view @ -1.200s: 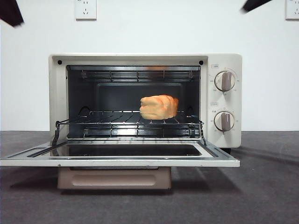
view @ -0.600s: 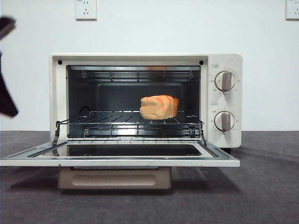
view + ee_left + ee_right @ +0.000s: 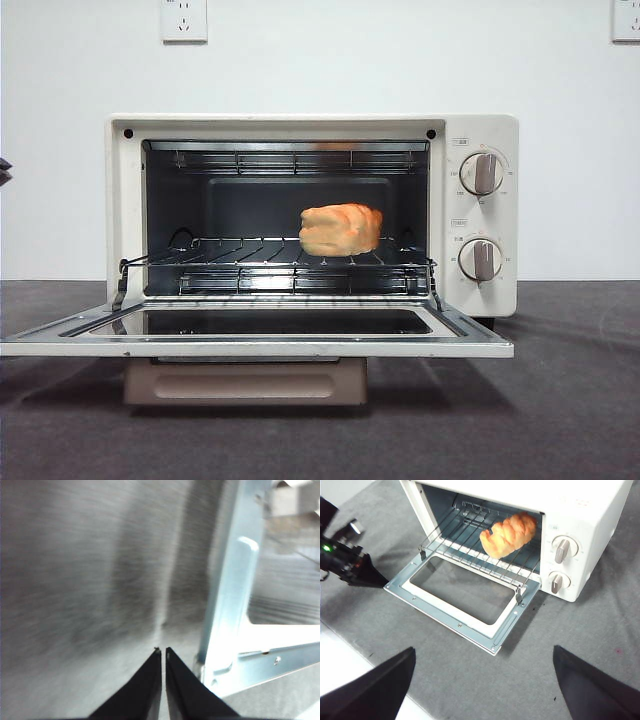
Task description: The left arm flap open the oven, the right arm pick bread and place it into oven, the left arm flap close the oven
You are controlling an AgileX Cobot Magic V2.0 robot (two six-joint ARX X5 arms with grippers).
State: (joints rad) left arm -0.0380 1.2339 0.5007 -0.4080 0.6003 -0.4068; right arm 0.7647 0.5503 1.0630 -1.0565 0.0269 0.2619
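Observation:
The cream-white oven (image 3: 480,130) stands with its door (image 3: 250,345) flapped down flat. The golden bread (image 3: 340,229) lies on the wire rack (image 3: 240,262), right of the middle, free of both grippers. The right wrist view shows the oven (image 3: 590,510), bread (image 3: 509,533) and door (image 3: 460,622) from above. My left gripper (image 3: 161,651) is shut and empty, low over the table beside the door's metal edge (image 3: 235,605); it shows at the door's left corner (image 3: 367,575). My right gripper (image 3: 484,650) is open and empty, high above the front of the oven.
The door's beige handle (image 3: 245,382) hangs below the open door. Two knobs (image 3: 483,173) sit on the oven's right panel. Dark grey cloth (image 3: 580,650) covers the table around the oven. A dark bit of the left arm (image 3: 4,170) shows at the left edge.
The left arm came down from the top left corner along the left edge and is now almost out of the front view. The black tip at the top right has gone.

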